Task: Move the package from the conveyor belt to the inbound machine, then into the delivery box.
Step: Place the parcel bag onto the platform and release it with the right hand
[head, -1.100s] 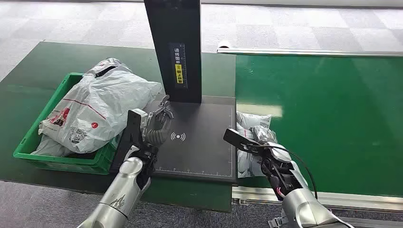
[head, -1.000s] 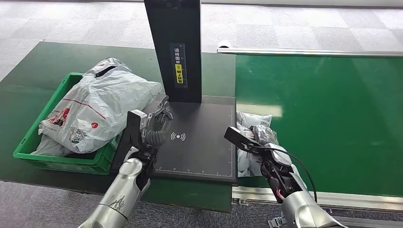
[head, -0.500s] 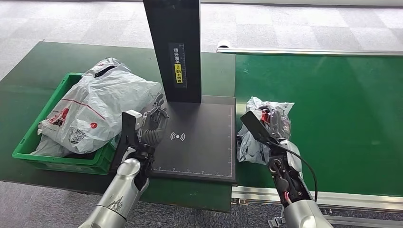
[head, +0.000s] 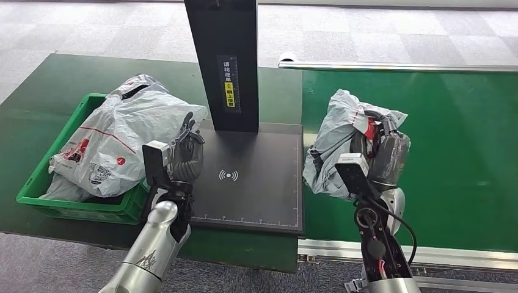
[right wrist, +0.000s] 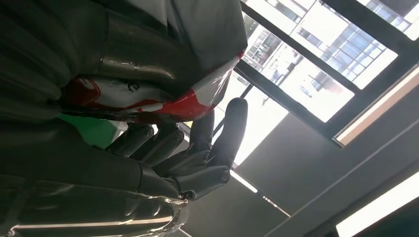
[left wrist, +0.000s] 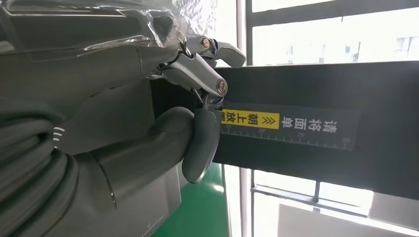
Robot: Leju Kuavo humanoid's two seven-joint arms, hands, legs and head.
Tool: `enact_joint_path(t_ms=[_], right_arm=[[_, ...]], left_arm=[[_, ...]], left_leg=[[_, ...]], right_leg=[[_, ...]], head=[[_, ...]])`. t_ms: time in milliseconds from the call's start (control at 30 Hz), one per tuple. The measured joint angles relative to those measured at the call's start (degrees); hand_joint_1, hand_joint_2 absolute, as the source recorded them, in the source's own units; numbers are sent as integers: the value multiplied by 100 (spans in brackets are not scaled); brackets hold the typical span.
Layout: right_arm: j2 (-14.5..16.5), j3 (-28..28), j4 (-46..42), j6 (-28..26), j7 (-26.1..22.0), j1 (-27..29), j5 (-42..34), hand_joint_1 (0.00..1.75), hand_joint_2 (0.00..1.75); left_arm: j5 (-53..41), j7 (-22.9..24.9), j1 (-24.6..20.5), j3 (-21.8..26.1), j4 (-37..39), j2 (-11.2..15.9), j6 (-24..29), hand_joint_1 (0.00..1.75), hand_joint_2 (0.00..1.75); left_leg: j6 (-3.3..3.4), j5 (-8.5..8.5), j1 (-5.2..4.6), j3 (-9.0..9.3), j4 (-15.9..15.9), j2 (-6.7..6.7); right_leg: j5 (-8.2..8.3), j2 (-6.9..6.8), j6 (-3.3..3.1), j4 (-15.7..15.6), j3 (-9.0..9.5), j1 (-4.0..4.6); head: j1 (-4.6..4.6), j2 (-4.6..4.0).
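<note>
My right hand (head: pixel 383 154) grips a crumpled grey plastic package (head: pixel 335 139) with red print and holds it up above the green conveyor belt (head: pixel 440 134), just right of the inbound machine. In the right wrist view the package (right wrist: pixel 148 101) lies against the palm with the fingers (right wrist: pixel 217 143) curled under it. The machine is a black scan platform (head: pixel 256 183) with a black column (head: pixel 223 61). My left hand (head: pixel 185 151) stands at the platform's left edge, fingers up and apart, holding nothing. In the left wrist view this hand (left wrist: pixel 197 128) faces the column's yellow label (left wrist: pixel 249 119).
The green delivery box (head: pixel 79 209) sits left of the machine, heaped with white and grey plastic bags (head: pixel 128 131). A dark green table (head: pixel 49 97) carries the box and machine. A metal rail (head: pixel 452 259) edges the belt's near side.
My right hand has lifted the package off the belt, from low beside the platform to well above it. My left hand has drawn back a little to the left, fingers raised.
</note>
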Motion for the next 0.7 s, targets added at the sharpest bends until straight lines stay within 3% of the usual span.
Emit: enact_joint_path(t_ms=[167, 300, 533, 700], right_arm=[[31, 213, -42, 158, 28, 23, 33, 175, 175], [33, 575, 463, 1219, 183, -113, 290, 175, 175], [65, 1309, 1301, 3054, 18, -366, 247, 175, 175], [113, 1604, 1584, 3548, 12, -545, 128, 175, 175]], left_arm=[[133, -84, -36, 2, 0, -6, 21, 0, 175], [202, -137, -93, 1, 1, -15, 30, 0, 175], [316, -166, -302, -16, 93, -20, -67, 0, 175], [339, -163, -447, -25, 237, -25, -95, 0, 175]], left_leg=[[0, 0, 0, 0, -1, 3], [0, 0, 1, 0, -1, 5], [0, 1, 1, -1, -1, 1], [0, 1, 0, 0, -1, 0]], right_leg=[[0, 0, 0, 0, 0, 0], [0, 1, 0, 0, 0, 1], [0, 1, 0, 1, -1, 1], [0, 1, 0, 1, 0, 0]], head=[[-1, 0], [0, 0], [0, 0], [0, 0]])
